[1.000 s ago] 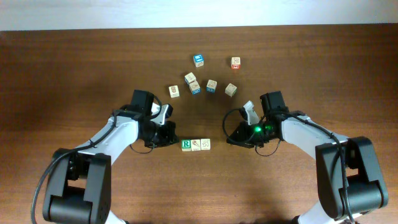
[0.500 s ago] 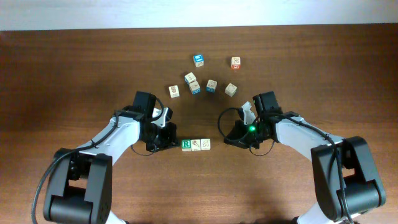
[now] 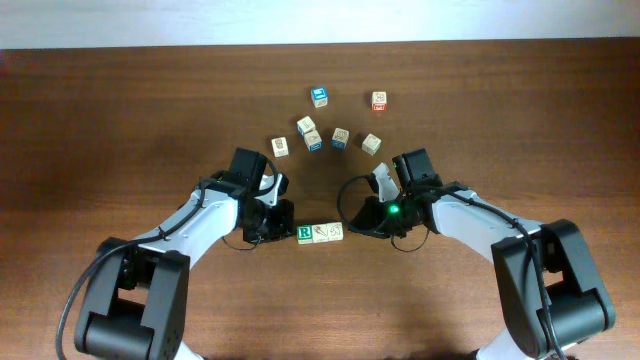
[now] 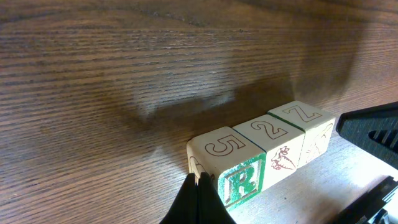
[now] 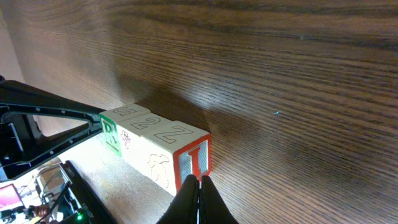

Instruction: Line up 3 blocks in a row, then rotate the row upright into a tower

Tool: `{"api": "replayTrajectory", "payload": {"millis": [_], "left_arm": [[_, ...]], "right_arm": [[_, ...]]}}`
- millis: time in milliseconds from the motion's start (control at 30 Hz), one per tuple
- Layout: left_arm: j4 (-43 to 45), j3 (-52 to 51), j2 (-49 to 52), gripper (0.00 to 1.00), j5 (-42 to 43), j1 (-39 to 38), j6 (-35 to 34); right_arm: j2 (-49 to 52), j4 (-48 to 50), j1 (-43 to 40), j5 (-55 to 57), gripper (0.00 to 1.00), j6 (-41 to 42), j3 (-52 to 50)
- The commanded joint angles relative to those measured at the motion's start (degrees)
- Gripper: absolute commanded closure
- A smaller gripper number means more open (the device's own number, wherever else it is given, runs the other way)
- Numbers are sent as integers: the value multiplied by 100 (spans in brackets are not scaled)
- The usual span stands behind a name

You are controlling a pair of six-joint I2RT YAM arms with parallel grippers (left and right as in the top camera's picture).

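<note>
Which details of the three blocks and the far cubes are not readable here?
- Overhead: prints on the far cubes, too small.
- Left wrist: R block's end face, partly behind the left gripper.
- All views: three blocks' undersides, against the table.

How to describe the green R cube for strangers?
On the brown wooden table, three pale wooden cubes form a touching row between the left end effector and right end effector. It is the end cube at the left one, alone showing a green R.
</note>
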Motion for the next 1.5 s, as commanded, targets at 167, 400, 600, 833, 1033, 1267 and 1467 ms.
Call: {"api": "replayTrajectory", "payload": {"millis": [167,400,600,833,1033,1267,1467], "left_arm": [[55,-48,57,100,-37,7,-79],[66,-48,57,100,-37,7,-76],[103,-48,57,100,-37,7,-76],[101,-48,57,100,-35,7,-79],[103,-48,57,100,-37,7,-79],[103,-48,57,100,-35,7,-79],[105,-48,57,100,-31,-9,-79]], "right_arm": [[269,-149,273,319,96,317,249],[321,-240,369,391,96,437,352],[321,-212,457,173,96,439,352],[321,-243,476,109,96,647,352],[286,-199,476,-17,96,514,352],[85,-63,669,-70,96,372,354],[-105,24,671,-170,96,393,354]]}}
